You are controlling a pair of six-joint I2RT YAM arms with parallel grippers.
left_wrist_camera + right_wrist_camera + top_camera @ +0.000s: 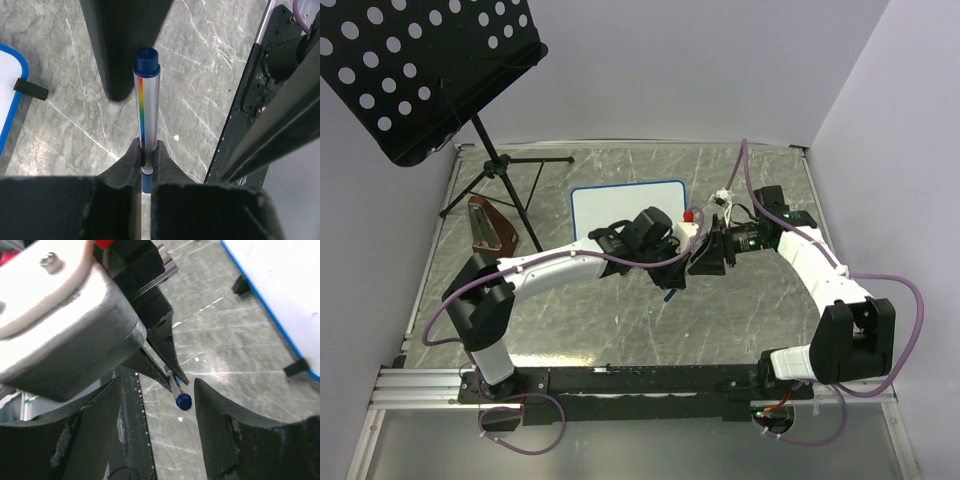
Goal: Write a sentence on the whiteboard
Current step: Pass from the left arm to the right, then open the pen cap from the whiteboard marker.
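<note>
**A:** Grey marbled table [570, 330], plain pale walls around it. Where is the whiteboard?

**B:** The whiteboard [620, 205] lies flat toward the far middle of the table, with a blue frame all round. Each wrist camera catches an edge of it, and its small black feet [241, 285] stick out from the frame.

**A:** And the arms?

**B:** They meet just off the whiteboard's near right corner. The left gripper [147, 152] is pinched tight on a marker [147, 105] — silver barrel, rainbow stripe along it, blue end [183, 401] pointing away from the wrist.

**A:** Does the right gripper have it too?

**B:** No. The right gripper [156, 390] stands wide open, one finger on each side of that blue end. Table shows in both gaps, so it grasps nothing.

**A:** Is the marker on the board?

**B:** It hangs over bare table beside the whiteboard, apart from the frame.

**A:** Anything else?

**B:** A black perforated music stand [420, 70] rises beyond the whiteboard's far left corner, and a brown wooden block [490, 228] sits left of the whiteboard.
</note>
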